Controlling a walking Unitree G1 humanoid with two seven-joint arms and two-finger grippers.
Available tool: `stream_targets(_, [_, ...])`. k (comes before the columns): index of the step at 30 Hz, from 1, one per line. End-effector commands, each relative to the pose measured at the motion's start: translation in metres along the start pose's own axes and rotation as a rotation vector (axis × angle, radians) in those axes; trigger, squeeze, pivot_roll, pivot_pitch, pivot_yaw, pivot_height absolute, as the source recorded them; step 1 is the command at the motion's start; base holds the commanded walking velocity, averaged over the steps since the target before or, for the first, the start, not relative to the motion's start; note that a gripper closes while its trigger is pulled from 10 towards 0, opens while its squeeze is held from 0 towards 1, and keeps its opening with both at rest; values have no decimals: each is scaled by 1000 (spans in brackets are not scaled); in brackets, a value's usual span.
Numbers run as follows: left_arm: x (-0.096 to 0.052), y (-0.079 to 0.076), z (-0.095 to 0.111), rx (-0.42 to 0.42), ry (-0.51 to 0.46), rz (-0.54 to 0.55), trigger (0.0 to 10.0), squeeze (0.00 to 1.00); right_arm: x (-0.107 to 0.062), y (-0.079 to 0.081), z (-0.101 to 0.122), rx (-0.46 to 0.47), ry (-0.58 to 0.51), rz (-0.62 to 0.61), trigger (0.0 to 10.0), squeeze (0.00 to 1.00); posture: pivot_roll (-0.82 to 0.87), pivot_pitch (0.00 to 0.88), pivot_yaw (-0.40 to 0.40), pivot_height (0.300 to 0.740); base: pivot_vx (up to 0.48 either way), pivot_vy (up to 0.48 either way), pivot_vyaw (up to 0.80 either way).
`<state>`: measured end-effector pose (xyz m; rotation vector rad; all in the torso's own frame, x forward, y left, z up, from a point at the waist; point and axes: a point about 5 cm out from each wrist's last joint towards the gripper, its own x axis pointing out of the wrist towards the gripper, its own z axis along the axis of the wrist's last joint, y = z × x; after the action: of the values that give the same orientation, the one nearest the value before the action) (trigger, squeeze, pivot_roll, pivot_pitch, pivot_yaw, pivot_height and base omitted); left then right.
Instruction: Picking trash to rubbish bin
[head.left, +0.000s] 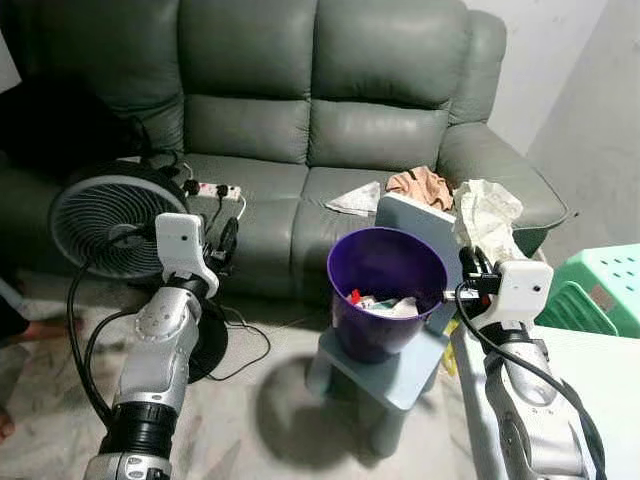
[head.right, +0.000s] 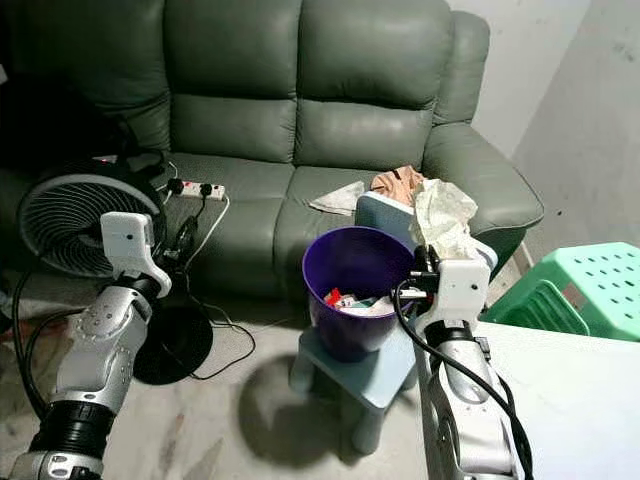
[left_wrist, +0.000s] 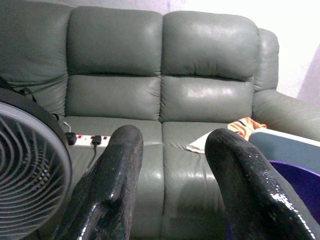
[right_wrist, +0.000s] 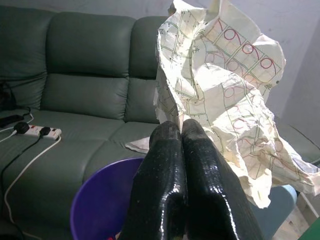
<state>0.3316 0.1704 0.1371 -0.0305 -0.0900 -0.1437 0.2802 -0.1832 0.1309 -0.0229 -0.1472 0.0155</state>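
paper pinched above the bin's right edge

your right gripper has its two black fingers pressed together on a crumpled sheet of paper, cream with a printed grid and red marks. the paper stands up out of the fingertips and hangs open to the side. from the head camera you see the paper raised just beside the right rim of the purple bin, a little above it, with the right arm reaching up from below.

the bin stands on a small pale blue stool on the floor in front of the sofa. some scraps already lie in the bottom of the bin, red and white among them.

your left gripper holds nothing; its fingers are spread apart and point toward the sofa seat. in the head view it sits well to the left of the bin, close in front of a black floor fan.

on the sofa seat you have a white power strip with plugs in it, a white cloth and an orange-brown cloth beside it. a green plastic stool stands at the far right, next to a white surface.
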Motion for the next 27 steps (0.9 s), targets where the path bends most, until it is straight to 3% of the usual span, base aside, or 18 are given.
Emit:
stream_targets(1, [0, -2, 3, 7, -6, -17, 10000, 0, 1, -1, 4, -1, -11, 4, 10000, 0, -32, 0, -54, 740, 0, 0, 0])
stream_targets(27, [2, -3, 4, -36, 0, -37, 10000, 0, -2, 1, 2, 4, -3, 12, 10000, 0, -41, 0, -48, 740, 0, 0, 0])
